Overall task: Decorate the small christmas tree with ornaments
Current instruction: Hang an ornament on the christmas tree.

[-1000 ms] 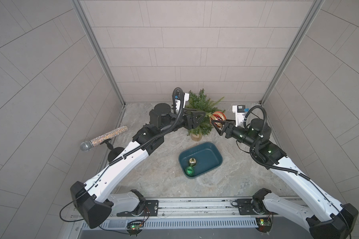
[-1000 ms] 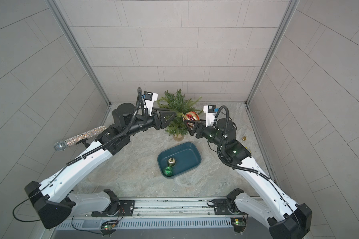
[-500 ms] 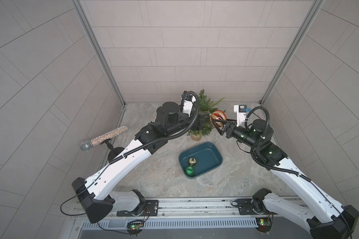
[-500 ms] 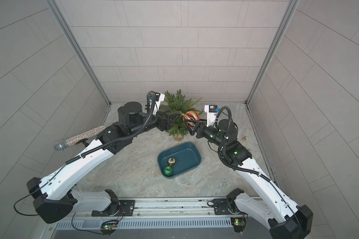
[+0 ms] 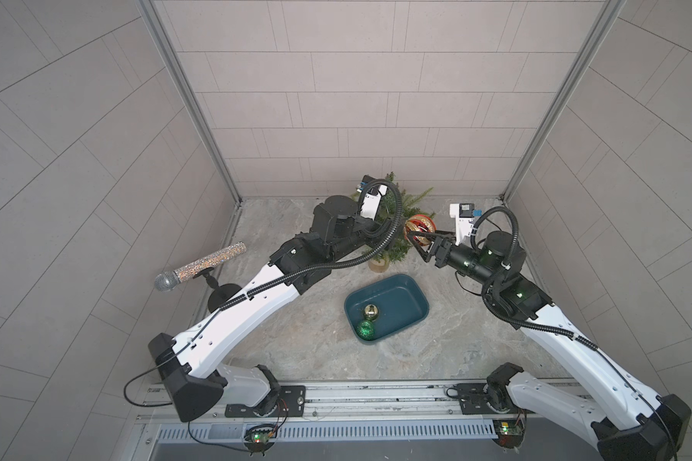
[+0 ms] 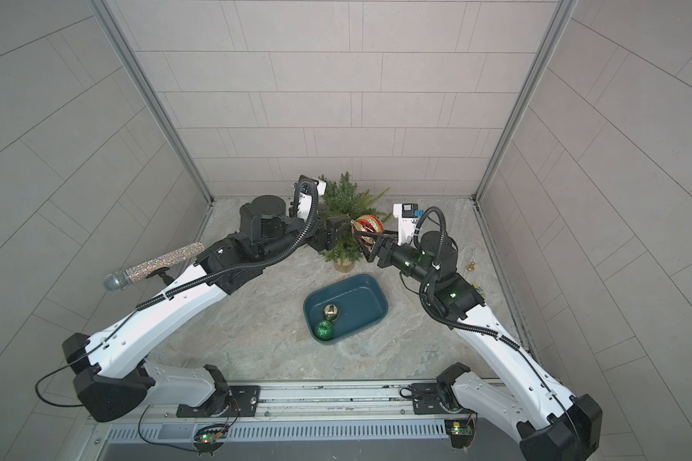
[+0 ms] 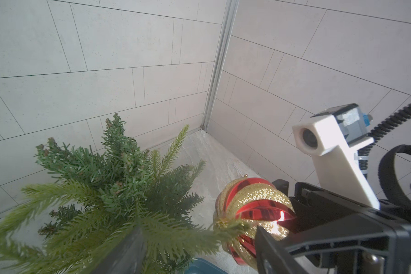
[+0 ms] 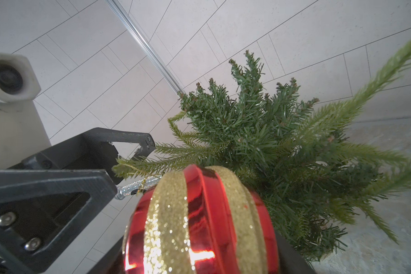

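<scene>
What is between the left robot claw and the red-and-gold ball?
A light-green branch of the small christmas tree, its tip at the left gripper, passing close by the red-and-gold ball. The right wrist view shows it.

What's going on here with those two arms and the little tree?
Two robot arms are decorating the small christmas tree. The right gripper holds the red-and-gold ball against the tree's side. The left gripper, jaws open, sits around a light-green branch next to it, apparently readying it for hanging. The gold ball and green ball wait in the teal tray in front of the tree.
</scene>
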Controlling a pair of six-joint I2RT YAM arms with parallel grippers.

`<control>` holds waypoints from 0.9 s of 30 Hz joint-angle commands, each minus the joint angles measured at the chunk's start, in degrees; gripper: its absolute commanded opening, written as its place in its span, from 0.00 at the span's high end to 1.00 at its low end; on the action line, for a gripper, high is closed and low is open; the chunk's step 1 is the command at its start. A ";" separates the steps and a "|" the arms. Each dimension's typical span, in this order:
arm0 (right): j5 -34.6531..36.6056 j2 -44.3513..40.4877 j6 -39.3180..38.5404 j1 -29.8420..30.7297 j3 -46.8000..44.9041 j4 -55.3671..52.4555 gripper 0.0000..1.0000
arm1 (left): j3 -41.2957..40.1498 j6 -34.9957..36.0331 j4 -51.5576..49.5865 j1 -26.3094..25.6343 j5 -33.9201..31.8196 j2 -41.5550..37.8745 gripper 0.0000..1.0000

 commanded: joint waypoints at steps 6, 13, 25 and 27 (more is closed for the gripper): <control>-1.20 -1.76 2.00 -0.12 -1.91 3.07 0.22 | 1.94 1.14 2.10 -0.34 -2.80 1.20 0.24; -1.66 -2.19 2.45 -0.11 -2.61 3.81 0.22 | 2.10 0.99 3.35 -0.33 -3.87 1.56 0.33; -1.95 -3.10 3.99 -0.11 -4.48 6.22 0.11 | 1.85 1.10 3.34 -0.31 -2.45 1.17 0.44; -1.93 -3.10 4.12 -0.11 -4.68 6.28 0.10 | 1.85 1.15 3.27 -0.30 -2.38 1.01 0.44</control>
